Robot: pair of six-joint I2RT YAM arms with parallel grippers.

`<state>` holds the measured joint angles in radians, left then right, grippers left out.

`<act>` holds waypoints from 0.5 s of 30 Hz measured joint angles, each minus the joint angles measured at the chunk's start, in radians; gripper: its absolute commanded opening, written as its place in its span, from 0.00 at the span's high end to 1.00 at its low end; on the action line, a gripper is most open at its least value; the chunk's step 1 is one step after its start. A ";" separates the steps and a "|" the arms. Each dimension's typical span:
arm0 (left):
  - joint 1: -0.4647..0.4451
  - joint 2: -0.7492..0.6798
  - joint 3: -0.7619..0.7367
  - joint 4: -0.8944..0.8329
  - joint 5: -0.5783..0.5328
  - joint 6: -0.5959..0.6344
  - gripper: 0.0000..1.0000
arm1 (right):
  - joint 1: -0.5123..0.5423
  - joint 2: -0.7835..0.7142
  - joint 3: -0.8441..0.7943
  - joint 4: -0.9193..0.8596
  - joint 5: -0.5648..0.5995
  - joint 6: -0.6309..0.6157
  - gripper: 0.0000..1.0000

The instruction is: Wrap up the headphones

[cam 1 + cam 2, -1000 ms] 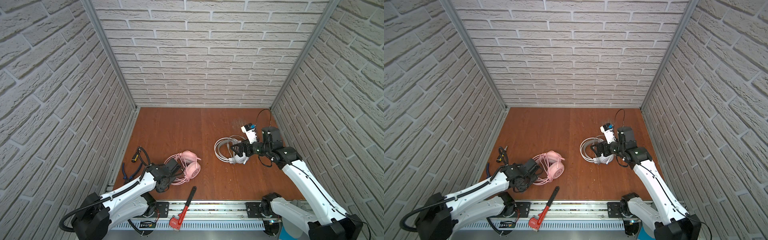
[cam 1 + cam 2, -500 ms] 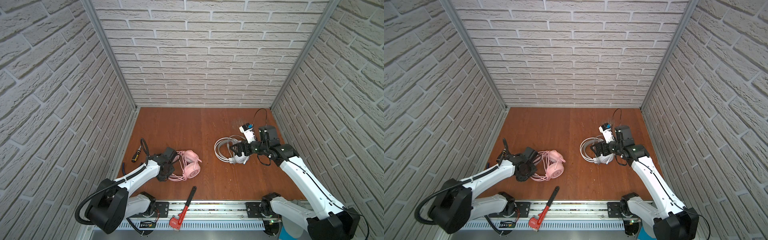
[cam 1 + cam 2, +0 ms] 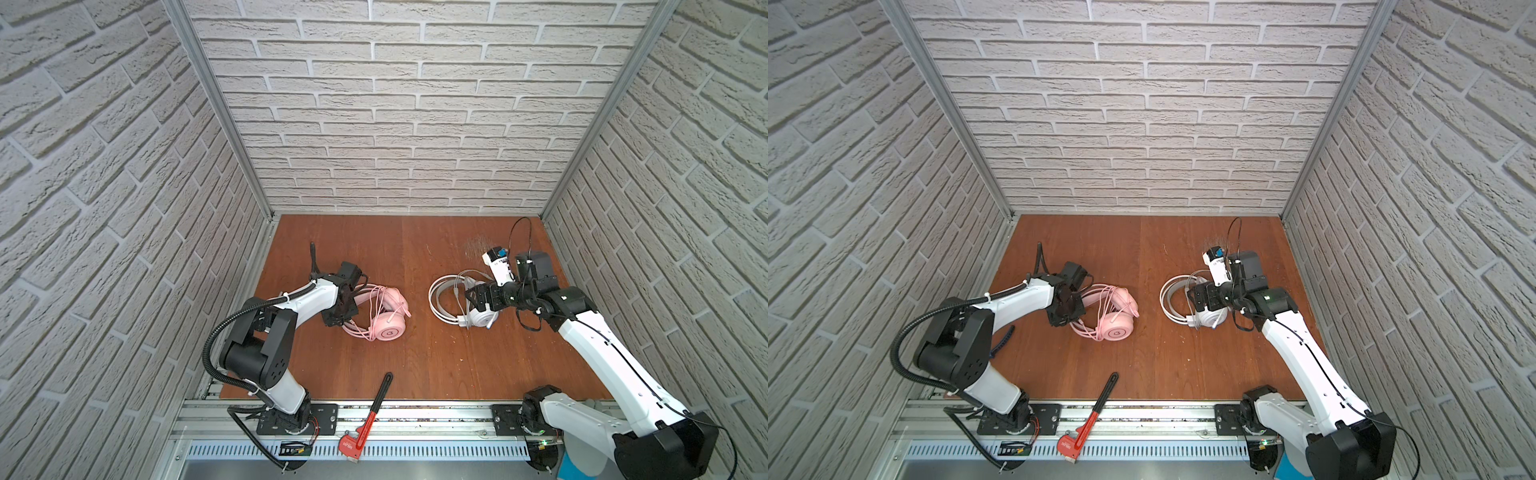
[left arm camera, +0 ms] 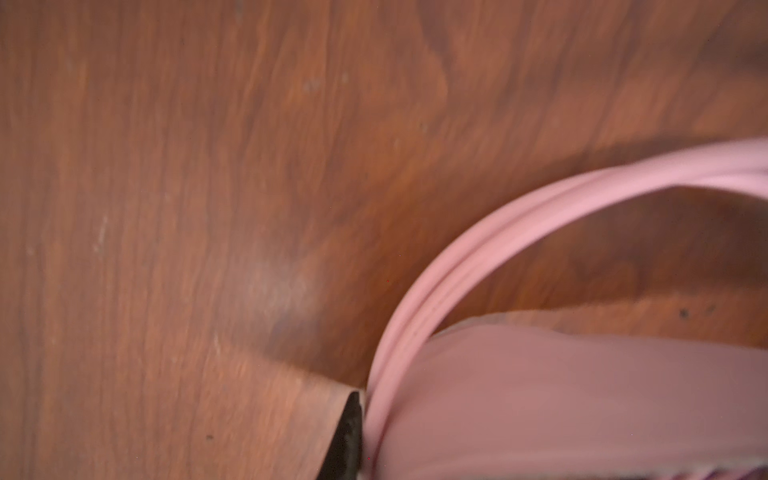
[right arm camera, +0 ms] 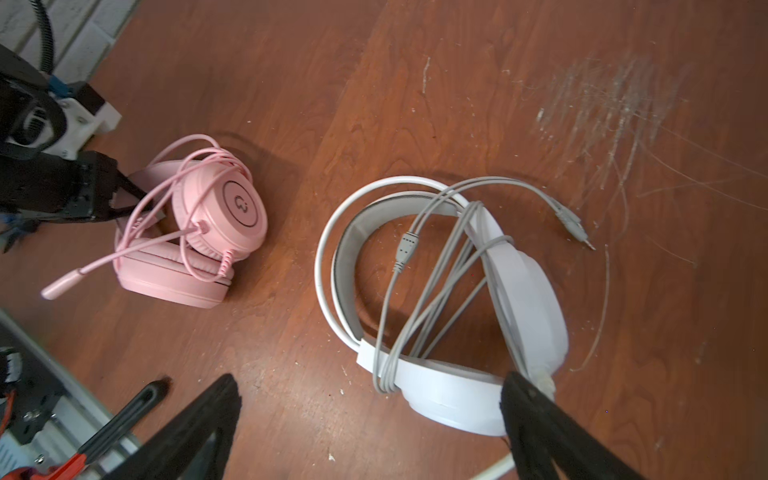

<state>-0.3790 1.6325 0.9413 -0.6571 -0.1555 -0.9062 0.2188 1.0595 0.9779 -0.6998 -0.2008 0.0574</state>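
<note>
Pale brick walls (image 3: 395,104) enclose a reddish wooden table (image 3: 415,365) on three sides; two white and black robot arms reach in from the near edge.

The left arm (image 3: 299,303) bends in towards the left middle of the table; the right arm (image 3: 602,345) stretches to the right middle.

The pink headset (image 3: 388,320) lies left of centre, ear cups stacked; the white headset (image 3: 442,299), with a grey inner band, lies right of centre, well apart from the pink one.

The left gripper (image 3: 340,311) sits at the pink headband; in the left wrist view one dark fingertip (image 4: 349,436) touches the headband's outer tubes; whether the jaws clamp them cannot be told.

The right gripper (image 5: 370,380) hangs over the white headset, jaws spread wide, holding nothing; in its wrist view one finger overlaps the ear cup's edge.

A red and black pipe wrench (image 3: 370,415) lies across the near edge, between the arm bases.

The grey cable (image 5: 432,266) loops around the white headband; its plug (image 5: 575,228) rests on the wood just beside it.

The pink boom mic (image 5: 83,272) sticks out from the pink headset.
</note>
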 measured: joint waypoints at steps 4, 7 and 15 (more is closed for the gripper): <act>0.032 0.061 0.069 0.003 0.000 0.065 0.78 | -0.017 0.017 0.000 -0.020 0.104 0.027 0.00; 0.043 0.093 0.105 0.008 0.003 0.106 0.70 | -0.053 0.047 0.000 -0.045 0.170 0.045 0.00; 0.045 0.098 0.158 -0.007 0.023 0.160 0.27 | -0.214 0.103 0.000 -0.076 0.282 0.062 0.37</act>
<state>-0.3340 1.7306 1.0996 -0.6640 -0.1322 -0.7460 0.0048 1.1622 0.9779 -0.7753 0.0814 0.1192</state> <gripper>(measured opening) 0.630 0.728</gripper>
